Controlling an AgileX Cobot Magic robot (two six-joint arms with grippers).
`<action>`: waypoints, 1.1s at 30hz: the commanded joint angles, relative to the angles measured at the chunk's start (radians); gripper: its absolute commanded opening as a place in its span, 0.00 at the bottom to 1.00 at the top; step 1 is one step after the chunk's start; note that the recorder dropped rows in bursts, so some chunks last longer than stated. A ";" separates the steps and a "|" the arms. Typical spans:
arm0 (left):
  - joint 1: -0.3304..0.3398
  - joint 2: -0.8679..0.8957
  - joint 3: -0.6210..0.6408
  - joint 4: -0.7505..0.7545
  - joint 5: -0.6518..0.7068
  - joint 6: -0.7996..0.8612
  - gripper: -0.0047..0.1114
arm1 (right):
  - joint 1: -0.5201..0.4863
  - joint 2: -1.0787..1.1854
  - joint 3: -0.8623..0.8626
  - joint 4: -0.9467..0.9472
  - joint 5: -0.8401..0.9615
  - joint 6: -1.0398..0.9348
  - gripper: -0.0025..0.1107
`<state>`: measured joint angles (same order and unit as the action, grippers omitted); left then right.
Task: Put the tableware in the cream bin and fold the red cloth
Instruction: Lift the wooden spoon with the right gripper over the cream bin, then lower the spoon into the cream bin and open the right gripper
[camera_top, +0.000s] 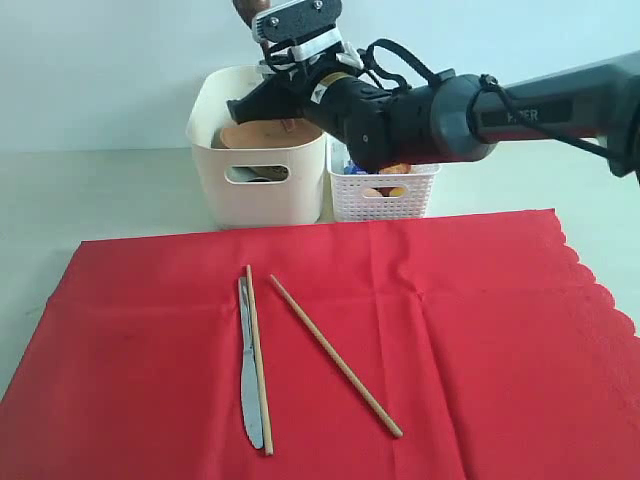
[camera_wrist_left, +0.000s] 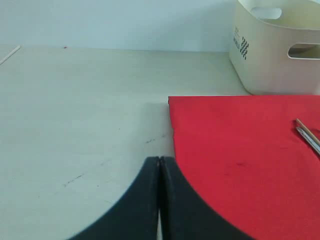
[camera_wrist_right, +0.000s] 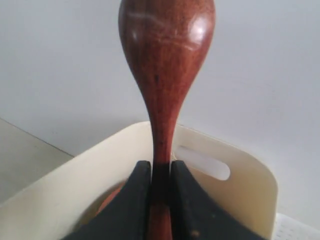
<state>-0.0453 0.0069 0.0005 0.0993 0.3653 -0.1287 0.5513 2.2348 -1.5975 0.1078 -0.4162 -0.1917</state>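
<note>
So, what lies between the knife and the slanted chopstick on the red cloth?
The second chopstick, right beside the knife; otherwise bare red cloth. Exterior view shows it.

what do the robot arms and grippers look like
The right arm is dark grey with rounded tubular segments, pale lettering too small to read, looped black cables and a grey and white camera mount at the wrist. The left gripper and right gripper have matte black curved fingers.
</note>
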 joint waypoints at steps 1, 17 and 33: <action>0.001 -0.007 0.000 0.002 -0.008 0.002 0.04 | -0.016 0.031 -0.010 0.056 -0.025 -0.007 0.02; 0.001 -0.007 0.000 0.002 -0.008 0.002 0.04 | -0.016 0.016 -0.014 0.056 0.138 -0.005 0.39; 0.001 -0.007 0.000 0.002 -0.008 0.002 0.04 | -0.016 -0.229 -0.014 0.051 0.652 -0.009 0.41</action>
<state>-0.0453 0.0069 0.0005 0.0993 0.3653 -0.1287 0.5397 2.0573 -1.6036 0.1623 0.1276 -0.1917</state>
